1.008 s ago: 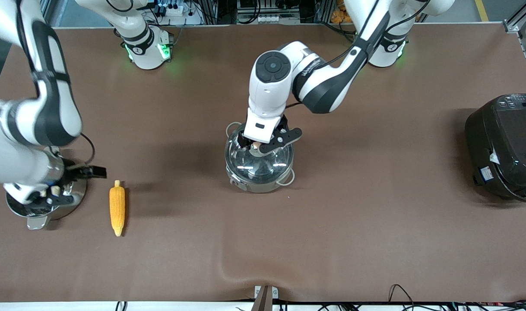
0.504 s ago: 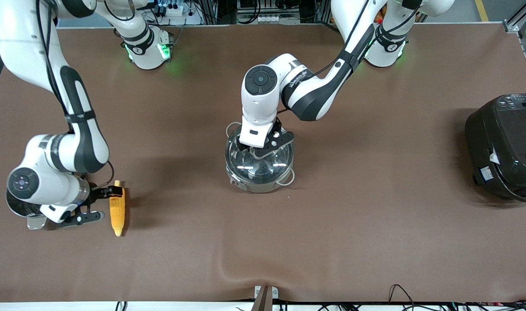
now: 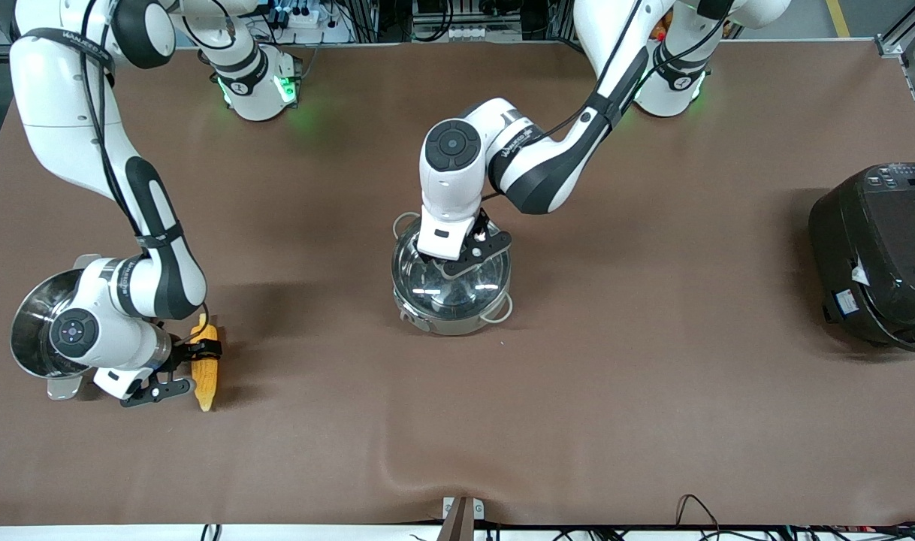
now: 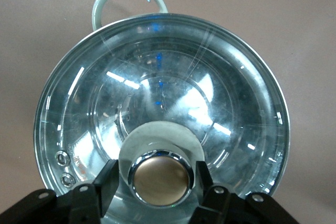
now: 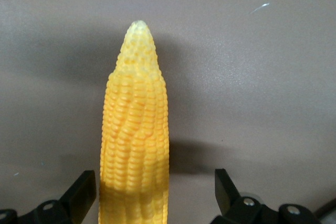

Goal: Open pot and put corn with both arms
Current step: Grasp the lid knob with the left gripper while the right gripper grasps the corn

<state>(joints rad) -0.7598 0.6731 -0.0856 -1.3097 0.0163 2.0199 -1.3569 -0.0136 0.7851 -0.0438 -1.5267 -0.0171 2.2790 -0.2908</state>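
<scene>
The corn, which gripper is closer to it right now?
Right. The right gripper is down at the corn, open, with a finger on each side of the cob. The left gripper is at the pot, around the lid's knob.

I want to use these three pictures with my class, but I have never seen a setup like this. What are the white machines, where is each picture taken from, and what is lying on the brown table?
The white machines are two robot arms with two-finger grippers. One picture looks down from a high camera facing them; the other two come from cameras on their wrists. The left gripper sits at the tan knob of the glass lid, a finger on each side, on the steel pot. The right gripper is open around the corn, which lies on the table, not yet held. A second steel pot stands beside the corn, and a black cooker stands apart on the left arm's side of the table.
</scene>
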